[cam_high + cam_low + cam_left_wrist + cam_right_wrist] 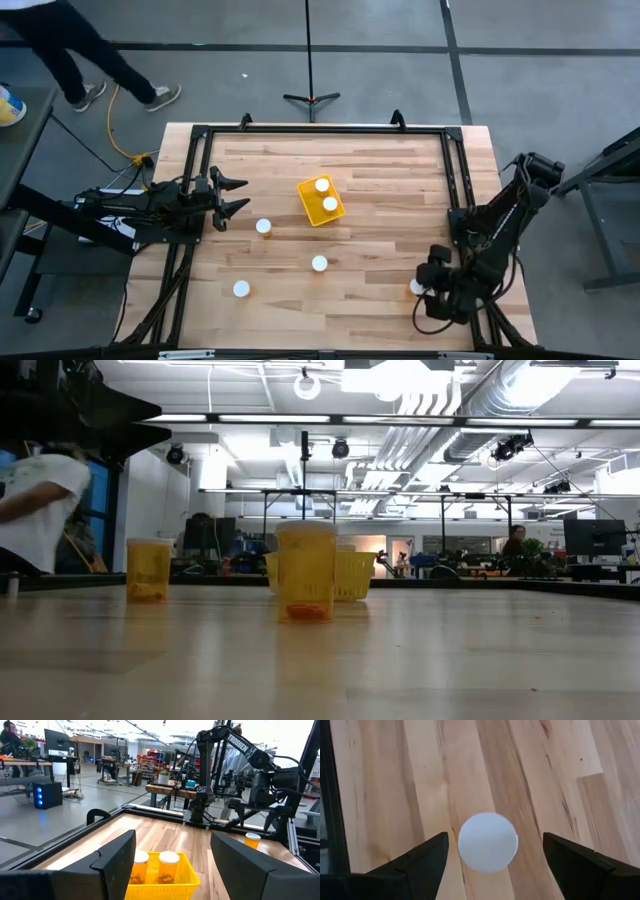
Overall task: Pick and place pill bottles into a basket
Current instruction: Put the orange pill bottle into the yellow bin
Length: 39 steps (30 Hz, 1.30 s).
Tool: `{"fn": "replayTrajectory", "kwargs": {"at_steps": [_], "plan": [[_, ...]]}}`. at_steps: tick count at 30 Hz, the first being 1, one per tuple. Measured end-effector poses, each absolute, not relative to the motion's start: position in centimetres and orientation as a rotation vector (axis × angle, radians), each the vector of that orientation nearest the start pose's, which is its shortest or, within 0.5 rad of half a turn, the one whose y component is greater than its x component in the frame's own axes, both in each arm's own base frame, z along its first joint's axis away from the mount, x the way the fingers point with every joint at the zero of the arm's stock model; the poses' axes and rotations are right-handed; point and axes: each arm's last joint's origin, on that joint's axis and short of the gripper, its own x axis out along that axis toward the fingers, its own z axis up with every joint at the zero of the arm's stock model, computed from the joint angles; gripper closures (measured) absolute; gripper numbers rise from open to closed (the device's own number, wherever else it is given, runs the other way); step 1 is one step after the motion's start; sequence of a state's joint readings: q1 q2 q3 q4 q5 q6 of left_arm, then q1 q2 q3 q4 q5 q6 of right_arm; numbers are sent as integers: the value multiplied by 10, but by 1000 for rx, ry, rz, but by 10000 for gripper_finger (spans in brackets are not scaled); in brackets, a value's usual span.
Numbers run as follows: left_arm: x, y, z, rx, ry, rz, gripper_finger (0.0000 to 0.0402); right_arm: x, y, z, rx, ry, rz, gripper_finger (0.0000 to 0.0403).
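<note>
The yellow basket [320, 201] stands on the table's middle, toward the far side, with two white-capped pill bottles [322, 185] [330, 204] upright in it; it also shows in the left wrist view [160, 876]. Three more bottles stand loose on the wood [263, 226] [319, 263] [241, 289]. Another bottle [413, 288] stands near the right front. My right gripper [428, 282] hangs over it, pointing down, open, its fingers on either side of the white cap [487, 841] without touching. My left gripper [243, 194] is open and empty left of the basket.
A black frame [320, 130] runs around the table's far, left and right sides. In the low view two bottles [148, 568] [306, 572] stand before the basket [352, 575]. A person [90, 50] walks on the floor beyond the far left corner.
</note>
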State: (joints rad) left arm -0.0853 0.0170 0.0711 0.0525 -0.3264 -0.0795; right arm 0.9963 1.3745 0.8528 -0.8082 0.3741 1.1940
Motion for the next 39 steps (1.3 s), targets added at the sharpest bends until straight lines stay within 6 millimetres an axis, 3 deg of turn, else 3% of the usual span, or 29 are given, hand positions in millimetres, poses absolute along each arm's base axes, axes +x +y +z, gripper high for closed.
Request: {"fn": "replayTrajectory", "kwargs": {"at_steps": [30, 39], "plan": [[93, 1, 191, -104, -113, 237, 110, 147, 202, 175, 133, 1161, -153, 89], [93, 1, 191, -105, -113, 237, 110, 148, 201, 175, 144, 1177, -152, 131]]}}
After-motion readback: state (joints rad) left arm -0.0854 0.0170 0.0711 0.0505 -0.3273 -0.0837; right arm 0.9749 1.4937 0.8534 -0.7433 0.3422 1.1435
